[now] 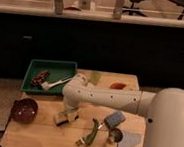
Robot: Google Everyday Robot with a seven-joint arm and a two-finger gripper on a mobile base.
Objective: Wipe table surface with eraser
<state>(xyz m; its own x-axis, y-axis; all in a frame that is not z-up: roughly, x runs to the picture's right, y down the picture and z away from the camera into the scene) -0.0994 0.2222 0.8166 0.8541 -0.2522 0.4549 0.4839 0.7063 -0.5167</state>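
The gripper sits low over the eraser on the table surface. Whether it grasps the block, I cannot tell. A green tray stands behind.

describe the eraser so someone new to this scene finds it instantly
Start at the light wooden table surface and find the dark red bowl near its left edge. Just right of the bowl, under the arm's gripper, sits the eraser. It is a small block with a pale tan top over a dark base, unlike the blue-grey pad and green tool further right.
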